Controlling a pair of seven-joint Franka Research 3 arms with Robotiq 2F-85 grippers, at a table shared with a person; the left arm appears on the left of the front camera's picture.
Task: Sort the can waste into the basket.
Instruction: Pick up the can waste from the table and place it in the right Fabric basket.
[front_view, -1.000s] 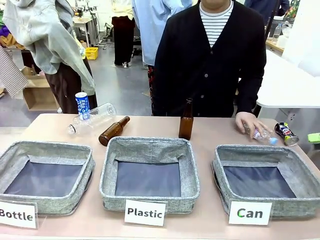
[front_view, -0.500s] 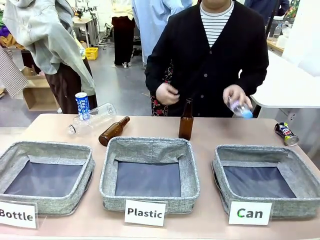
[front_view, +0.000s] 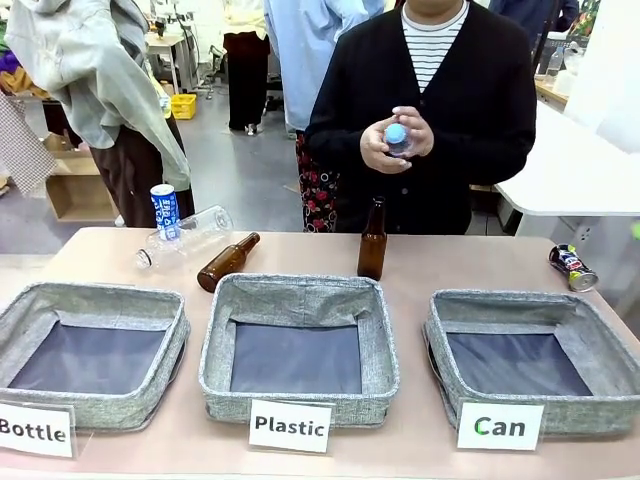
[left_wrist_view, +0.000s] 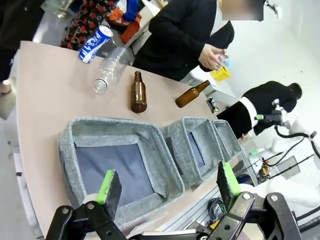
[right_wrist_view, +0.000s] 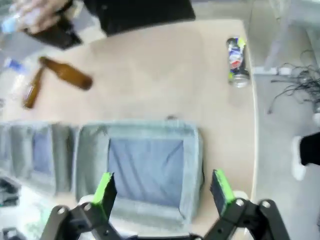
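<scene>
A black can (front_view: 572, 267) with red-yellow marks lies on its side at the table's far right, behind the grey basket (front_view: 500, 300) signed "Can". A blue and white can (front_view: 164, 211) stands upright at the far left edge. In the right wrist view my right gripper (right_wrist_view: 163, 191) hangs open above the near rim of that basket (right_wrist_view: 140, 130), with the black can (right_wrist_view: 236, 62) beyond it. In the left wrist view my left gripper (left_wrist_view: 168, 184) stands open over the nearest basket, and the blue and white can (left_wrist_view: 95, 44) is far off at the table's other edge.
Two like baskets signed "Plastic" (front_view: 300, 292) and "Bottle" (front_view: 100, 298) stand left of the Can basket. One brown bottle (front_view: 372, 240) stands upright, another (front_view: 227, 261) lies beside a clear plastic bottle (front_view: 185, 236). The person holds a small blue-capped bottle (front_view: 396, 137) at chest height.
The person picked the small clear bottle up from the table's right side and now holds it in both hands at the chest. Both cans stay where they were.
</scene>
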